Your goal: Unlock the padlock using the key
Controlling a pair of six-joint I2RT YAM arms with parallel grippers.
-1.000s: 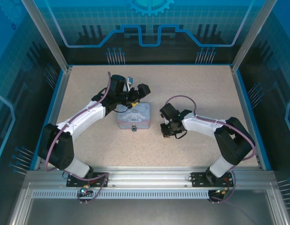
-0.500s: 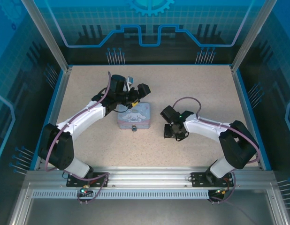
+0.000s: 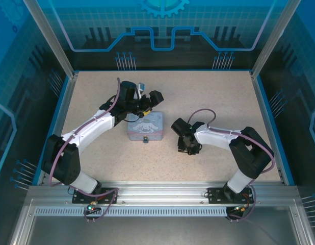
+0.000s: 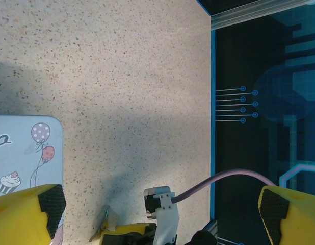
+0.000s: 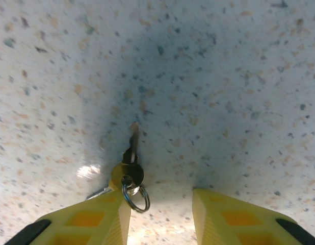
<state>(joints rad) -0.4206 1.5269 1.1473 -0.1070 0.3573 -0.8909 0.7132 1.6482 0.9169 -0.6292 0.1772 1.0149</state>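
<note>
Down low over the speckled counter (image 5: 224, 61) on the right side. Right end effector (image 5: 160, 204): parted a modest way, clamped on nothing. Lying flat just ahead of the tips, the key (image 5: 131, 153), pointing its grey blade away from the wrist, with its brassy head and small wire ring (image 5: 135, 196) right up against the tip of the yellow finger (image 5: 86, 224) on the left of the wrist view. Not gripped, just sitting there on the surface.

Over to the pastel tin (image 3: 146, 126), mid-counter, lid up, white cartoon figure on show. Hanging at the middle of its near edge: the padlock (image 3: 146, 139), small and dark, too tiny from above to read the shackle. Well apart from the key, off to the left of it across bare counter.

Up at the tin's far right corner, the left end effector (image 3: 148, 106): spread wide, holding nothing. From its own wrist, yellow fingertips (image 4: 27, 217) out at the two bottom corners, one overlapping the tin's lid near the printed balloons and cupcake. Hovering there, not touching. Beyond, plain counter running out to the blue-edged wall (image 4: 213, 102).
</note>
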